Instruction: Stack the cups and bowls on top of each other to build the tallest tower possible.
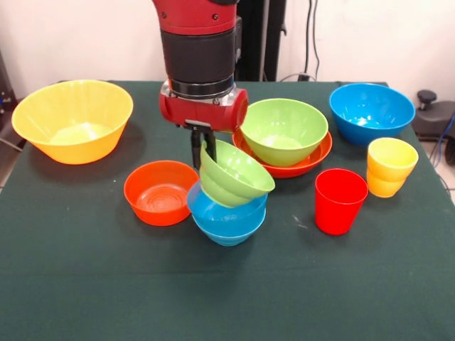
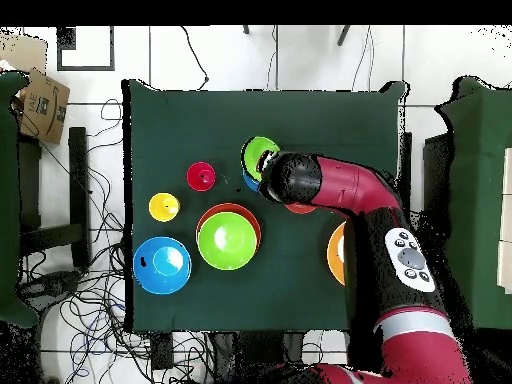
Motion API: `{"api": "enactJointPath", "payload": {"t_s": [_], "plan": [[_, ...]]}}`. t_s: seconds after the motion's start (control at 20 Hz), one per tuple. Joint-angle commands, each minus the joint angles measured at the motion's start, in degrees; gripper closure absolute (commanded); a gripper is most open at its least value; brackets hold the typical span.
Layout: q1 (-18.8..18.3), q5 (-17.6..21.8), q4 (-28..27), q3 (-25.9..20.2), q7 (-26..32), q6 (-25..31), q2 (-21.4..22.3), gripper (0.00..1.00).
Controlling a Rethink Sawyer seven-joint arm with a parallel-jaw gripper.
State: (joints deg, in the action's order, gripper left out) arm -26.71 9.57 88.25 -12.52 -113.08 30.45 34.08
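Seven bowls and two cups are counted on the dark green table in the front view. At the far left a large orange-yellow bowl is seen, standing alone and upright. Next, a small red-orange bowl is found near the middle, just beside a small blue bowl. Over that blue bowl a small green bowl is held tilted, its rim pinched by the gripper, whose dark fingers are closed on the bowl's left edge; its underside appears to hang above the blue one. The red and black arm is brought down from above here.

Further right, a larger green bowl is nested in a shallow red-orange bowl. Then the red cup is seen upright, apart from the rest. A large blue bowl is placed at the back right, and in front of it the yellow cup stands upright.

From overhead, the small green bowl is partly covered by the arm.
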Motion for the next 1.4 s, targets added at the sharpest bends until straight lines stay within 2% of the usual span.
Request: {"api": "enactJointPath", "payload": {"t_s": [0.05, 0.5, 0.95, 1.4], "plan": [[-2.1, 0.6, 6.1, -10.6, 5.1, -2.0, -2.1, 1.0], [-4.2, 2.0, 6.5, -13.0, 4.2, -2.5, -3.2, 1.0], [-4.6, 4.4, 5.8, -12.9, 3.2, -4.3, -4.8, 1.0], [-6.0, 4.7, 7.4, -13.3, 3.9, -2.7, -2.8, 1.0]]}}
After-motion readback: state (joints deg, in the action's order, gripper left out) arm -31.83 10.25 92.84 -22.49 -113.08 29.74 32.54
